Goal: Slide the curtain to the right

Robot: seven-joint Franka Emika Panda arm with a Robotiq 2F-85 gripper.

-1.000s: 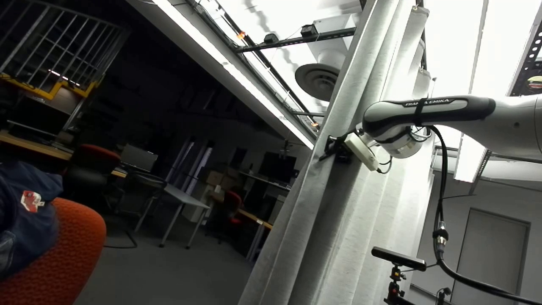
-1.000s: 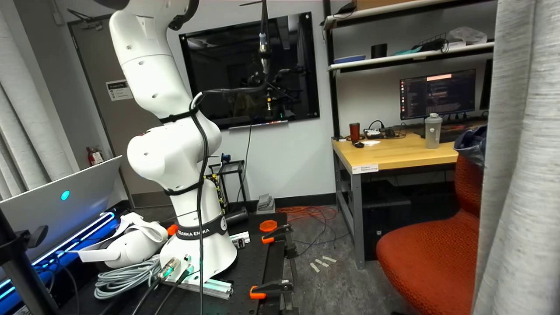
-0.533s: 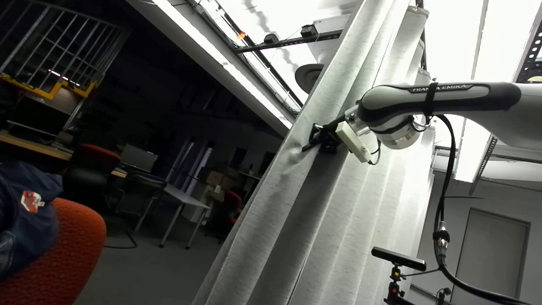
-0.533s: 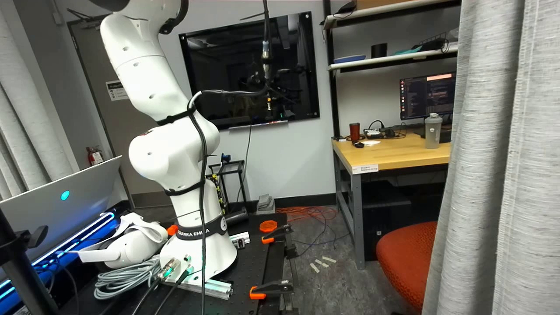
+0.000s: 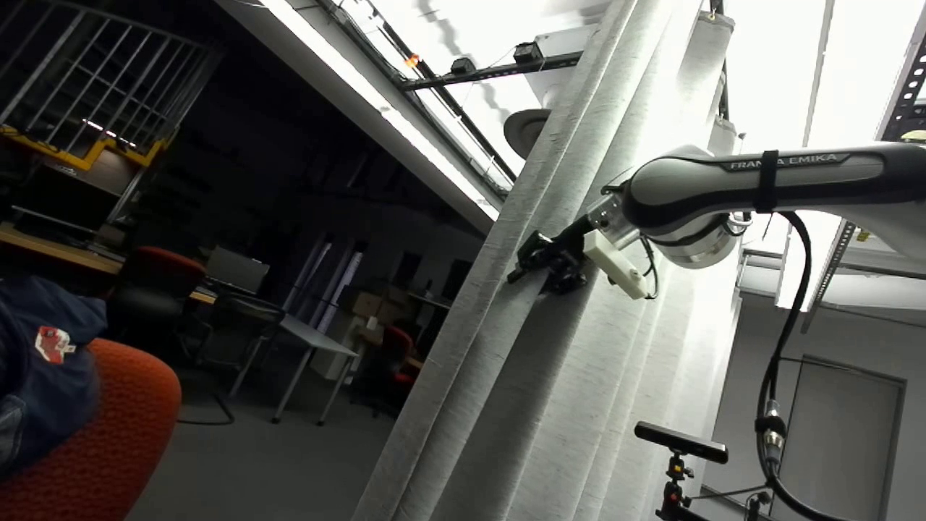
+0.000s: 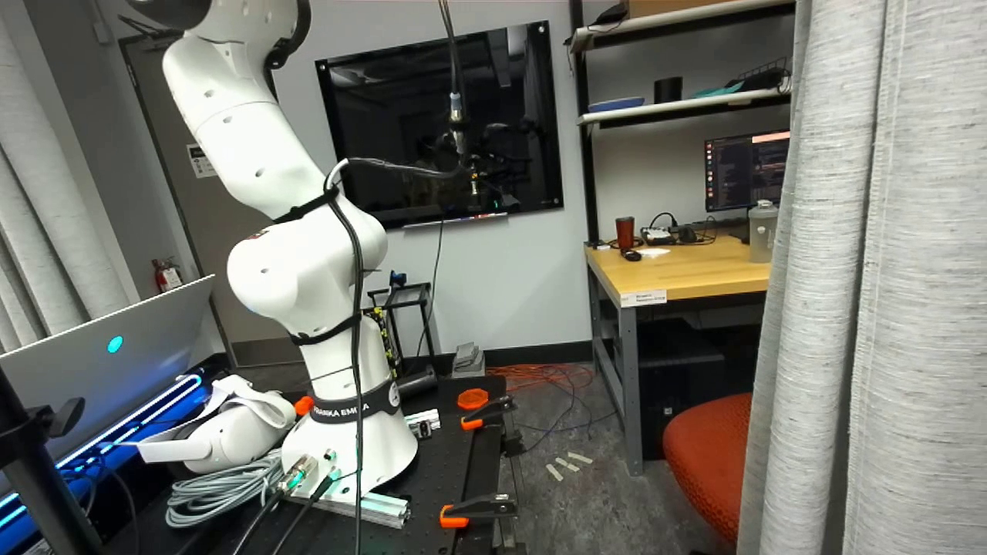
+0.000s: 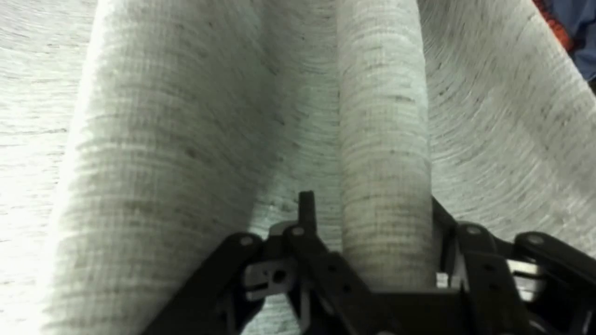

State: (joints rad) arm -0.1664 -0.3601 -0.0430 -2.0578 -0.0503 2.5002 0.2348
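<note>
The pale grey-white curtain (image 5: pixel 608 376) hangs in long pleats beside the arm in an exterior view. Its edge also fills the right side of an exterior view (image 6: pixel 925 308), where the gripper is out of frame. My gripper (image 5: pixel 541 273) is right at the fabric near the curtain's free edge. In the wrist view pleats of the curtain (image 7: pixel 139 186) cover nearly everything. There the gripper (image 7: pixel 372 207) stands open around one rounded fold, with a visible space between that fold and the left finger (image 7: pixel 306 209). The right fingertip is partly hidden behind the fold.
A camera on a stand (image 5: pixel 680 441) rises below the forearm, with the arm's cable (image 5: pixel 778 347) hanging nearby. An orange chair (image 6: pixel 709 455) and a wooden desk (image 6: pixel 694 266) stand behind the curtain. More grey fabric (image 6: pixel 46 200) hangs at the far left.
The curtain's edge has shifted left in both exterior views. My gripper went left with the fabric, then dropped slightly as its jaws parted. The pinch wrinkles beside it have smoothed out.
</note>
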